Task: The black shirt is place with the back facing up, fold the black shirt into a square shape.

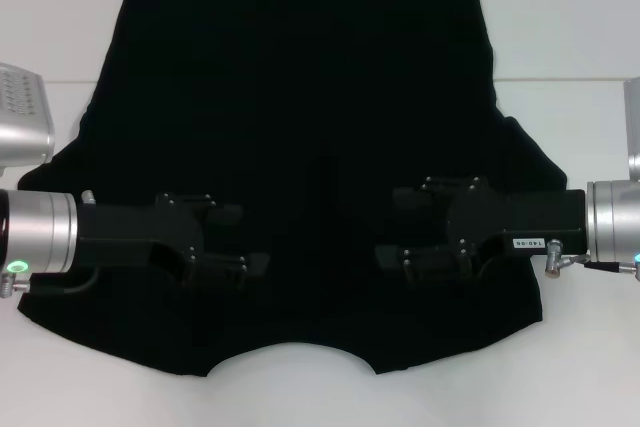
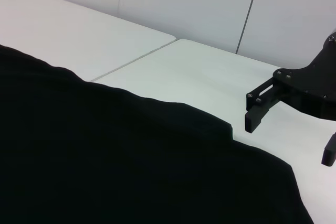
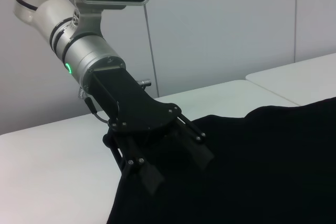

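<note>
The black shirt (image 1: 310,147) lies spread on the white counter (image 1: 570,17) — left gripper (image 1: 255,239) and right gripper (image 1: 385,227) above its shoulders, jaws wide, holding nothing.

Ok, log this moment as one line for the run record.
black shirt: spread flat, unfolded | left tool: open, over shirt near neckline | right tool: open, over shirt opposite | white table
</note>
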Robot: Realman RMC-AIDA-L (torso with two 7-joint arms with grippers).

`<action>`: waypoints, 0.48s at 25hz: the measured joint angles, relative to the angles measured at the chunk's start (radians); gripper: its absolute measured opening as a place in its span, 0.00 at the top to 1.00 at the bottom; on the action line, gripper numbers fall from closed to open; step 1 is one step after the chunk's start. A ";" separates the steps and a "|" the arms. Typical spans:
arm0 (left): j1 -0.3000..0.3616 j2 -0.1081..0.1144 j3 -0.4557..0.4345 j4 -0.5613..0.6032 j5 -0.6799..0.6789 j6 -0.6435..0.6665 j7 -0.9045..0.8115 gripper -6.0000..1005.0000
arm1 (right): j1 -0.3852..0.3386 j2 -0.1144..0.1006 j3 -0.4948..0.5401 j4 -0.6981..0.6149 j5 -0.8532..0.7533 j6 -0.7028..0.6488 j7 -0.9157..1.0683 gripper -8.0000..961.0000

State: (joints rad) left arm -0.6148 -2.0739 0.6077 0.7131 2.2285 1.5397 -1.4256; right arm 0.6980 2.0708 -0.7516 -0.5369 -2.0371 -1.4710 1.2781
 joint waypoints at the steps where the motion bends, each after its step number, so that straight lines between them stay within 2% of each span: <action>1: 0.001 0.000 0.000 0.002 0.000 0.000 -0.002 0.16 | 0.000 0.000 0.000 0.000 0.000 0.000 0.000 0.08; 12: 0.004 0.000 0.000 0.007 0.000 0.003 -0.007 0.17 | 0.000 0.000 0.000 -0.001 0.000 0.000 -0.002 0.08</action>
State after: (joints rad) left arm -0.6105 -2.0739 0.6074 0.7200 2.2289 1.5431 -1.4327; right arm 0.6980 2.0708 -0.7516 -0.5382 -2.0371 -1.4710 1.2762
